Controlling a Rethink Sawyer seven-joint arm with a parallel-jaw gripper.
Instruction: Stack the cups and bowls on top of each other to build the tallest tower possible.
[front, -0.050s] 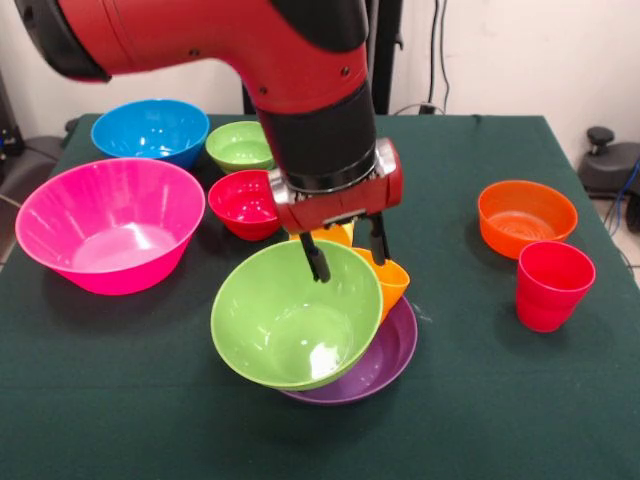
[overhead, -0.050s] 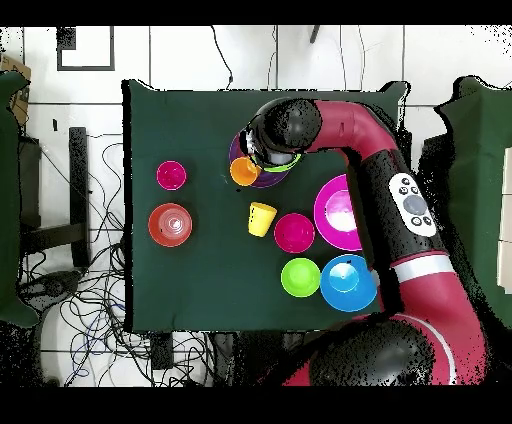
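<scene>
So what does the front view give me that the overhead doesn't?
Front view only: the tool open at the rim of the tilted large lime green bowl, over the purple bowl. Overhead only: the yellow cup in full, standing apart on the cloth; the arm hides the tool there. Both show the orange cup in the purple bowl, plus the pink bowl and blue bowl.

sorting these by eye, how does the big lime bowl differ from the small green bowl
The lime bowl is far bigger than the small green bowl. The lime bowl is tilted toward the camera, its rim between the gripper's fingers, over the purple bowl; the small green bowl sits upright on the table, untouched. Both are glossy, round and empty.
</scene>
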